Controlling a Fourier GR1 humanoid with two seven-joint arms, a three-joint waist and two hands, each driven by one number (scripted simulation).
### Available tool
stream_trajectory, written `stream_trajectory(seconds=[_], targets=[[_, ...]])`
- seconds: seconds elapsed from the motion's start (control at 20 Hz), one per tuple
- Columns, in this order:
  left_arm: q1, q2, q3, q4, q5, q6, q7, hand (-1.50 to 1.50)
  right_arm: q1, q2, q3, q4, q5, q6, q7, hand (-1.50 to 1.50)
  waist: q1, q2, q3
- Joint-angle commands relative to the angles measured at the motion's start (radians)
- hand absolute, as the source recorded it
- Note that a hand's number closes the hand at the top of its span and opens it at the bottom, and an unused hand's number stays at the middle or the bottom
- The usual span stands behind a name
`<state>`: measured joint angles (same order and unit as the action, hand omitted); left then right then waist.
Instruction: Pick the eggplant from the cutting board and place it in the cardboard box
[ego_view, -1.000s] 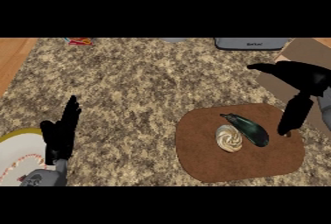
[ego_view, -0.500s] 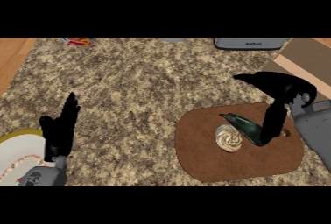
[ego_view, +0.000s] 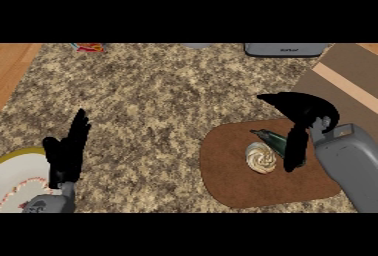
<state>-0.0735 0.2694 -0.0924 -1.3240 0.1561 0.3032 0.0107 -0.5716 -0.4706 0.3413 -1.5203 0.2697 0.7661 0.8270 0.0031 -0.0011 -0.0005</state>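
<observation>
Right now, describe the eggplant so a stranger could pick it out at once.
Find the brown cutting board at the right of the speckled counter. Two things lie on it, under the right hand: a pale round swirled item and, just right of that, the eggplant. It is the dark green, long one, partly hidden by the hand's fingers.

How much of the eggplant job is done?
Nothing is finished yet: the eggplant lies on the cutting board. The right hand is over it, fingers reaching down beside it. Grabbing, lifting and carrying it to the cardboard box remain.
</observation>
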Motion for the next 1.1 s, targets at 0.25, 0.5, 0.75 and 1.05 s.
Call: stream_trajectory(seconds=[0.25, 0.5, 0.75, 1.05], targets=[[-0.019, -0.003, 0.056, 0.057, -0.015, -0.036, -0.034, 0.00, -0.005, 0.069, -0.036, 0.018, 0.055, 0.062, 0.110, -1.50, -0.001, 0.001, 0.000], [-0.006, -0.036, 0.018, -0.014, -0.061, -0.008, 0.022, 0.00, -0.040, 0.111, -0.027, 0.124, 0.145, 0.065, 0.065, -1.50, 0.004, 0.001, 0.000], [0.020, -0.041, 0.040, -0.026, -0.058, -0.025, 0.006, 0.00, 0.011, 0.095, -0.014, 0.122, 0.223, 0.066, 0.011, -1.50, 0.004, 0.001, 0.001], [-0.004, -0.082, 0.065, 0.065, -0.078, -0.044, -0.065, 0.00, -0.014, 0.121, -0.035, 0.243, 0.332, 0.044, -0.116, -1.50, 0.003, 0.003, 0.000]])
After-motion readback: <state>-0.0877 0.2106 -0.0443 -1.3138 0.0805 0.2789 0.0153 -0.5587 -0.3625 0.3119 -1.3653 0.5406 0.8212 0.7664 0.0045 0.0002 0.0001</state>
